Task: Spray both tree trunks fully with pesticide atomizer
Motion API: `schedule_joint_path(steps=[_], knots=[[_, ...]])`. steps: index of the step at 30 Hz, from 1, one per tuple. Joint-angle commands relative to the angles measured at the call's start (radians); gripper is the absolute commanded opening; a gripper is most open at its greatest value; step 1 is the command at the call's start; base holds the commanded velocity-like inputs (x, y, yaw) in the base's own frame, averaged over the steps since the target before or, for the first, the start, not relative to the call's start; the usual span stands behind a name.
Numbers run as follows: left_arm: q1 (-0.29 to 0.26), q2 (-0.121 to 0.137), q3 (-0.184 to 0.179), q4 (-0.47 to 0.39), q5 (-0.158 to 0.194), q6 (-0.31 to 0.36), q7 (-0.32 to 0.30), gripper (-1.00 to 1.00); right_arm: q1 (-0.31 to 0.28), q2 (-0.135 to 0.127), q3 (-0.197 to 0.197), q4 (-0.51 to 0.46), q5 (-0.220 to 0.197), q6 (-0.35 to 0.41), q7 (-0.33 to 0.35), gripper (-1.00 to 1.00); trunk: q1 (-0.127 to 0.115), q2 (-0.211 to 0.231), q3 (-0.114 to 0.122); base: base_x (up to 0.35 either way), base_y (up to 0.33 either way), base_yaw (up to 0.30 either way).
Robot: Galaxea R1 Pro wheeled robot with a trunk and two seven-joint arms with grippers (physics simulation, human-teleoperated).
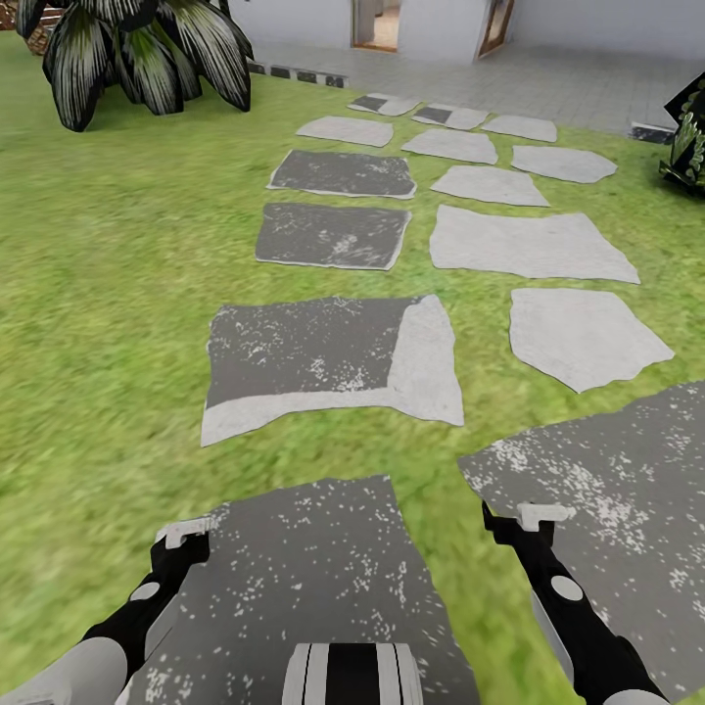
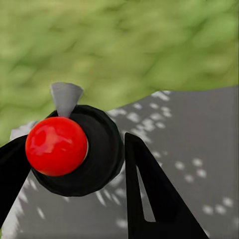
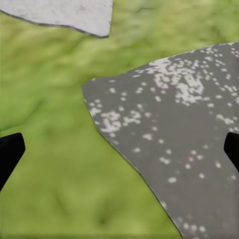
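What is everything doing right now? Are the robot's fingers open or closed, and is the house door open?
Left gripper: fingers closed on the pesticide atomizer.
Pesticide atomizer: held between the left fingers, above a stepping stone.
Right gripper: fingers wide open, holding nothing.
House doorway: looks open.

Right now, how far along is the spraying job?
Done: possibly the pickup. A dark round object with a red knob and a grey cone sits between the fingers of the left gripper; I cannot tell if it is the atomizer. In hand: the robot faces lawn and stepping stones, right gripper open, empty. Left: spraying both trunks.
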Motion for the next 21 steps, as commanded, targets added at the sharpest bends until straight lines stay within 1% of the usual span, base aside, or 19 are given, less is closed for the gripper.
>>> schedule_joint_path(steps=[1,4,21], knots=[[0.000,0.000,0.000,0.000,-0.001,0.000,0.000,-1.00,0.000,0.000,0.000,0.000,0.000,0.000,0.000,1.00,0.000,0.000,0.000,0.000,0.000,0.000],[0.000,0.000,0.000,0.002,-0.001,0.000,0.000,-1.00,0.000,0.000,0.000,0.000,0.000,0.000,0.000,1.00,0.000,0.000,0.000,0.000,0.000,0.000],[0.000,0.001,0.000,-0.001,-0.001,0.002,-0.003,-1.00,0.000,0.000,0.000,0.000,0.000,0.000,0.000,1.00,-0.008,0.004,0.066,0.000,0.000,0.000]])
